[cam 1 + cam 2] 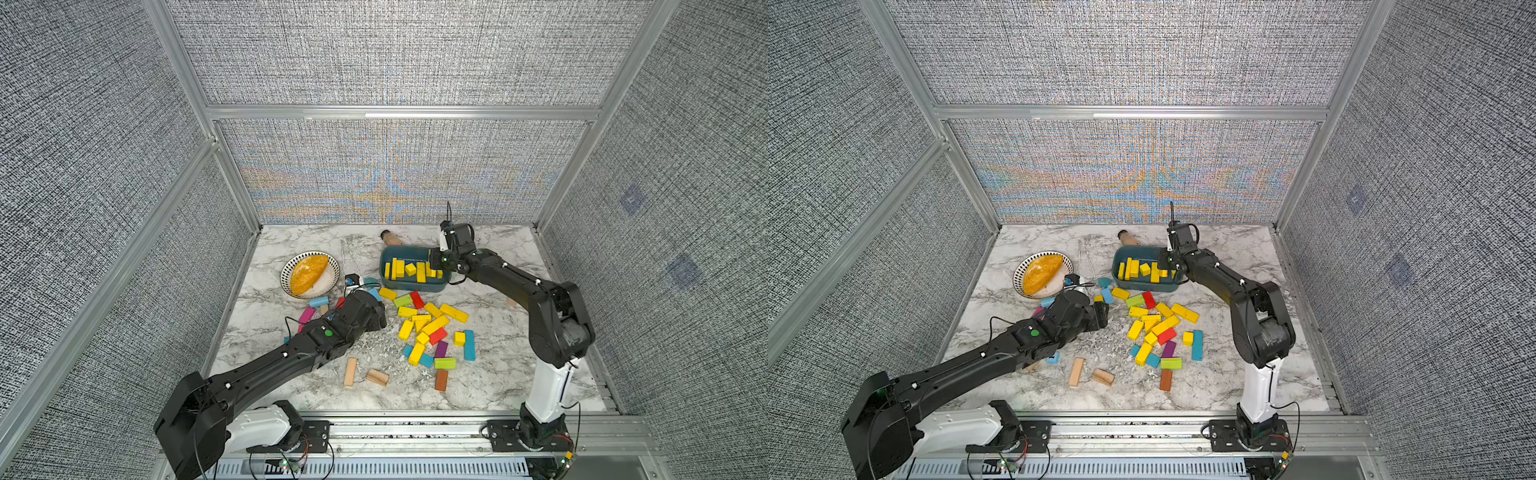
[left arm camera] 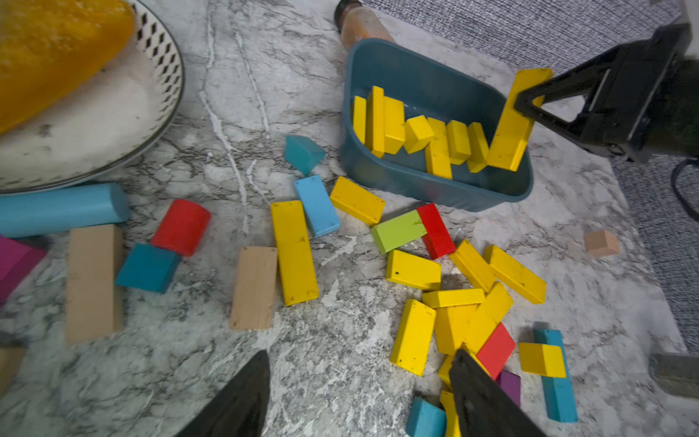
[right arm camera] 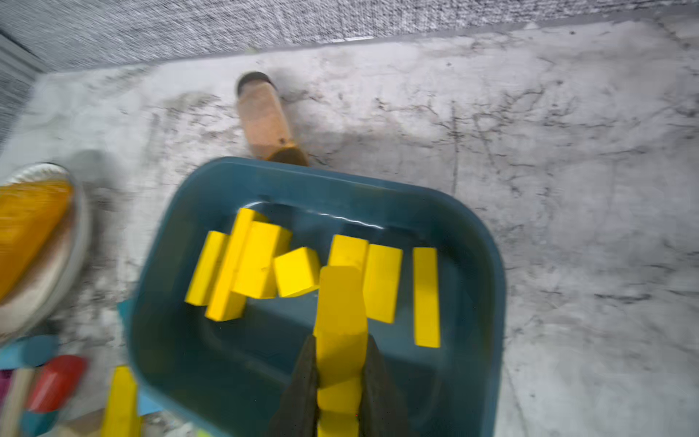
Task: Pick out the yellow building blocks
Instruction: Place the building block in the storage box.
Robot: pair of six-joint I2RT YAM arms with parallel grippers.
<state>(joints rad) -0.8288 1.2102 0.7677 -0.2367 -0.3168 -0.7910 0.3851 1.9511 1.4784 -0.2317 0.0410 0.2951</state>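
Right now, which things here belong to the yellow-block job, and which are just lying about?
Job: loose yellow blocks; yellow bar held by right gripper; teal bin of sorted yellows; open left gripper.
Lying about: red blocks; blue blocks; lime-green blocks; plain wood blocks; plate; bottle lying flat.

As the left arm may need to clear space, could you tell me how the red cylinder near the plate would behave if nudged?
The red cylinder seems to lie on its curved side, so it would probably roll rather than slide. The teal block beside it might stop it that way. It looks like painted wood, so likely stiff and light.
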